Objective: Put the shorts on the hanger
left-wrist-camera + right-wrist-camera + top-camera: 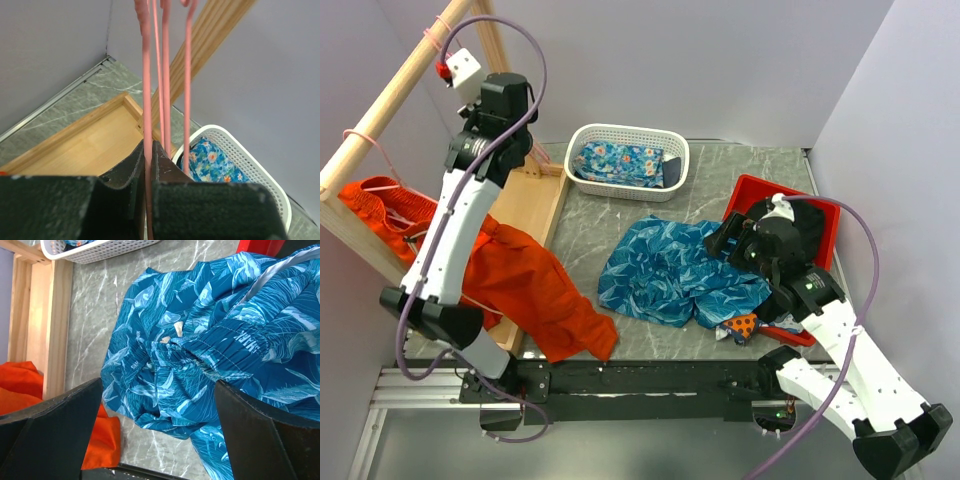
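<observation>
The blue leaf-print shorts [670,270] lie crumpled on the marble table, mid-right. In the right wrist view the shorts [210,340] fill the middle and right of the frame, waistband showing. My right gripper [158,385] hovers open above their lower edge, with nothing between its fingers; from above, the right gripper [735,240] sits at the shorts' right side. At the far left, by the wooden rack, my left gripper [148,145] is shut on the thin pink wire of one hanger [146,75]. Two more pink hangers [187,75] hang just beside it.
A white basket [582,150] holding flowered blue cloth [620,160] stands at the back. Orange shorts [535,285] drape over the wooden rack base [535,205] at left. The rack pole [390,100] slants overhead. A red tray [820,215] lies under the right arm.
</observation>
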Robot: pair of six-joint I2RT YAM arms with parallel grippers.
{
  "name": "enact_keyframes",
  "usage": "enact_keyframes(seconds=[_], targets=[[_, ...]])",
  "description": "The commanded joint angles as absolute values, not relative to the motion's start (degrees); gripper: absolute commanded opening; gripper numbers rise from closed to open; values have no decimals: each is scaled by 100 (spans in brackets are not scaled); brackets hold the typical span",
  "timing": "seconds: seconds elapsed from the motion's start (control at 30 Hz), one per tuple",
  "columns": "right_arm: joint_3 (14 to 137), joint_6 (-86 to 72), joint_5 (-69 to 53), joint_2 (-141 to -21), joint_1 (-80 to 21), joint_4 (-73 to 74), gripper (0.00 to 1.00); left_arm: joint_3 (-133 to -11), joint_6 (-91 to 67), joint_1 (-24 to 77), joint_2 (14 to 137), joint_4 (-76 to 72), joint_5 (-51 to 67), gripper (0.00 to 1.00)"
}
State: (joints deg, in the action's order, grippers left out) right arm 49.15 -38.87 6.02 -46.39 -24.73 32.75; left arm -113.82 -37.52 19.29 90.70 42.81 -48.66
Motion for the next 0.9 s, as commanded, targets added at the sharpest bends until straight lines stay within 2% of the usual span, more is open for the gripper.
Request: enact_keyframes(seconds=[0.0,0.17,0.5,0.77,0.87], targets=[[4869,-3753,659,-4693,-2452,3111,100,-12032,-3498,1837,9386,4289,-4579,9],[4887,-3727,642,-4728,-2443,3102,100,-12322,-3472,1819,9475,4412,-4518,11],[4896,-3727,589,-4746,-2452,3085,100,-11699,-3410,1819,8684,4403,-4298,18],[4887,-3753,554,-4790,-2452,3050,100,-11566,-3243,1819,8385,4517,-4254,16],[4878,-3762,545,-4781,-2452,3032,100,-11619,-3199,1819,8376,4579,-4254,11]])
